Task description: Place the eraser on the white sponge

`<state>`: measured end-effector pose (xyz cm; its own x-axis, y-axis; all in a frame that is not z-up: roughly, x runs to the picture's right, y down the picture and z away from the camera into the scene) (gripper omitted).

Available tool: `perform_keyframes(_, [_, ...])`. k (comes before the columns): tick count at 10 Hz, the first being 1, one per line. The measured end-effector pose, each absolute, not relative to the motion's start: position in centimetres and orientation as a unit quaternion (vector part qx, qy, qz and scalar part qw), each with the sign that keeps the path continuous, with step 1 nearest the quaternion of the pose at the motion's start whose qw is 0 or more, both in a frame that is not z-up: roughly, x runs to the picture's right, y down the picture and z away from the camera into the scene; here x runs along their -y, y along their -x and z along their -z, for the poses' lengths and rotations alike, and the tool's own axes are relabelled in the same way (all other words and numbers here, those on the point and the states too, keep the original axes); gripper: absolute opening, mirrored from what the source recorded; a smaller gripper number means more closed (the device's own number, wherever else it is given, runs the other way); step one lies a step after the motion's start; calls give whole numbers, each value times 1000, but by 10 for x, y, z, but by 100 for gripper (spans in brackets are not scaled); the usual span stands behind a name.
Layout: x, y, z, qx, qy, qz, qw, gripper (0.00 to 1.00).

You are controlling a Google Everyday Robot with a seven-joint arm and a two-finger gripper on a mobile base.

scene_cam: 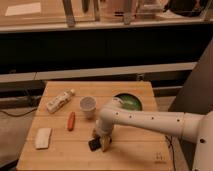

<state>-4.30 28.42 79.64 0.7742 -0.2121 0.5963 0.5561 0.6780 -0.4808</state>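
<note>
Wooden table (140,150) holds the eraser (93,145) at the tip of the gripper (101,143), front centre, well apart from the white sponge (43,138) at the left. Whether the gripper is clamped on it, I cannot tell. A weak hold could drop it short, near the carrot (71,120).

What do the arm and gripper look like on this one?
The arm is white, smooth and tubular, with rounded joints and a row of small dark dots along it; no cables show. The gripper, low at the front of the wooden table, is dark and tan.
</note>
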Motion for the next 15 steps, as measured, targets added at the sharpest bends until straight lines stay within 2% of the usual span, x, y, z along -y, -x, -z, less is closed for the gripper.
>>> perform_keyframes(1, [-283,43,-796,255,336,220,879,12])
perform_keyframes(2, [-282,42,-795,255,336,220,880,1])
perform_keyframes(8, [-280,44,-793,263,330,224,879,0])
perform_keyframes(12, [-271,54,-767,328,285,242,868,0])
perform_keyframes(15, [-262,63,-751,340,257,267,864,0])
